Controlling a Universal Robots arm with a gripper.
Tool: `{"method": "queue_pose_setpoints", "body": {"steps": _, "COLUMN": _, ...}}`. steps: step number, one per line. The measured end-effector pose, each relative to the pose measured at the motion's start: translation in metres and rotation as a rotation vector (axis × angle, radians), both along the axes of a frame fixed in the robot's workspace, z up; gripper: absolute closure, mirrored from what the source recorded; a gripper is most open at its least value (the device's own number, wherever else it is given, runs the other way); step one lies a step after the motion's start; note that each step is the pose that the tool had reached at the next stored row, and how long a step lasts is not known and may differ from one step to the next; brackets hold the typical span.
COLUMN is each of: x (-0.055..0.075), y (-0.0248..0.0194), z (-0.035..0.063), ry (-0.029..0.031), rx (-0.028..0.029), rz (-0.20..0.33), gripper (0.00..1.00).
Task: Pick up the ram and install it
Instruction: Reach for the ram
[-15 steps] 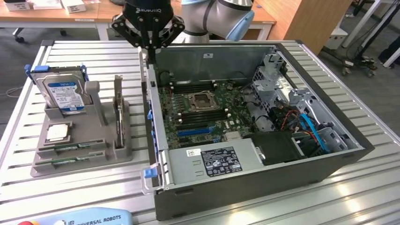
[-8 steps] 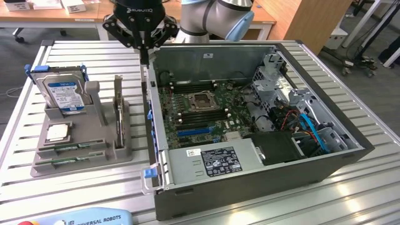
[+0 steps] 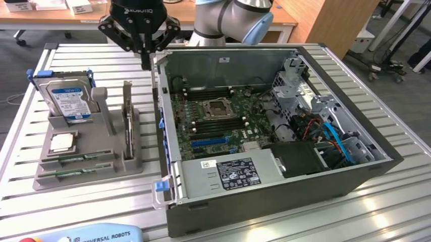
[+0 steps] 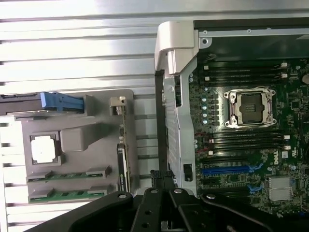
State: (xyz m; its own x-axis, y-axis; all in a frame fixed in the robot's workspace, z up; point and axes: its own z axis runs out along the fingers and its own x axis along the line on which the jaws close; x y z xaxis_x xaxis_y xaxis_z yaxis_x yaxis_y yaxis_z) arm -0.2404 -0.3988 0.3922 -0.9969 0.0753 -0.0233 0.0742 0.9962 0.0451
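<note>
Locating the ram: you find it standing on its long edge in a slot of the grey holder, along the holder's short edge opposite the hard drive. A second ram stick stands in the slot just beside it, at the very edge of the holder. — A

Confirmed. Just beside the ram, toward the holder's middle, you see the processor chip seated in its recess. An upright card stands on edge along the holder's long edge, the one facing the computer case. — B

Now check your gripper. Its fingers are pressed together and carry nothing. It hangs over the tabletop, above the gap between the holder and the case. It is beside the case corner nearest the hard drive and well apart from the ram. — A

Agreed. Inside the open case you see the motherboard lying flat. It carries the processor socket, with long black memory slots on both sides of that socket. Holder and case both rest on the tabletop, with the holder toward the tabletop edge at the exterior view's left. — B
</note>
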Motion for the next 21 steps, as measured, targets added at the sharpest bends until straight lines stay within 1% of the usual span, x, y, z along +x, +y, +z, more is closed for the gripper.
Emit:
{"method": "queue_pose_setpoints", "body": {"steps": 11, "x": -0.026, "y": 0.0000, "z": -0.0006, "ry": -0.0001, "rx": 0.0000, "rz": 0.000, "gripper": 0.90}}
{"method": "queue_pose_setpoints", "body": {"steps": 21, "x": -0.055, "y": 0.0000, "z": -0.0017, "ry": 0.0005, "rx": 0.0000, "rz": 0.000, "gripper": 0.90}}
